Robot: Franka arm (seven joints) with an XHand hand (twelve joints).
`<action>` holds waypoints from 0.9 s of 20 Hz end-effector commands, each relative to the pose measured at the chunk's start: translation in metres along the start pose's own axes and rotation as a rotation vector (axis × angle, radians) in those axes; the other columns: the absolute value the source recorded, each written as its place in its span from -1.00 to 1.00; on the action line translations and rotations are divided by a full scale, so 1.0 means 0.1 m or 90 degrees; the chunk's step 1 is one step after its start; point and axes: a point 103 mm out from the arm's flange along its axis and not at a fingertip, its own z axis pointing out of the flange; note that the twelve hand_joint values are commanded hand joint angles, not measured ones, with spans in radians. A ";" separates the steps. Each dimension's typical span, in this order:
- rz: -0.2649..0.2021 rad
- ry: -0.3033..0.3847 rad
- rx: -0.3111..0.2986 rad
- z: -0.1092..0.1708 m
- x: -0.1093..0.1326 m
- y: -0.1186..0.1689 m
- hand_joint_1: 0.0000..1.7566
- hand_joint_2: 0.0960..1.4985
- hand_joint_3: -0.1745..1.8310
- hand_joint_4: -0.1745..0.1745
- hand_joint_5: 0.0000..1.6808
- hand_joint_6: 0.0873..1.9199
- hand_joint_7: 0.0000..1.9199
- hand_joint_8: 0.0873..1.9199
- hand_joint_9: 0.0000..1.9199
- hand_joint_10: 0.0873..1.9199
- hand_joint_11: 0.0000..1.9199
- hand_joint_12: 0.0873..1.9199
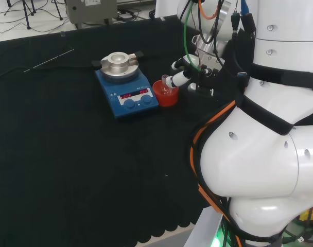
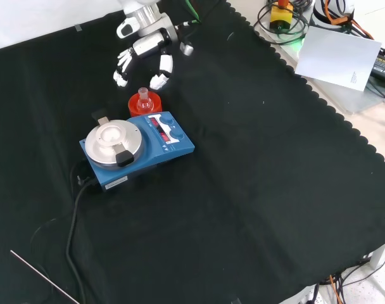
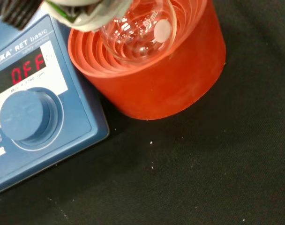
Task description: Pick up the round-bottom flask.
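Note:
A clear round-bottom flask point(image 2: 142, 96) stands upright in a red ribbed ring stand point(image 2: 145, 106), just beyond the blue stirrer plate in the front view. In the head view the flask point(image 1: 165, 82) and stand point(image 1: 166, 95) sit to the right of that plate. My hand point(image 2: 146, 48) hovers just behind the flask with relaxed, spread fingers point(image 2: 161, 77) pointing toward it and holding nothing. One fingertip point(image 1: 173, 81) lies close beside the flask's neck; I cannot tell if it touches. The wrist view looks down on the flask's bulb point(image 3: 138, 29) inside the stand point(image 3: 156, 79), under a blurred part of the hand point(image 3: 79, 11).
A blue stirrer plate point(image 2: 156, 147) with a round silver top point(image 2: 112, 140) stands right against the red stand, its cable trailing toward the near edge. A thin metal rod point(image 2: 44, 276) lies on the cloth. White paper point(image 2: 339, 57) lies past the cloth's scalloped edge.

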 end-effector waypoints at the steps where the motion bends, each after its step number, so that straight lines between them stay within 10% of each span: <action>1: -0.016 -0.006 -0.021 0.07 0.05 0.00 0.05 -0.34 -0.05 -0.16 -0.33 -1.00 -0.79 -0.46 -0.67 -0.38 -1.00 0.34; 18: -0.025 -0.004 -0.043 0.19 0.16 0.06 0.04 -0.32 -0.05 -0.14 -0.22 -0.89 -0.76 -0.47 -0.64 -0.40 -1.00 0.36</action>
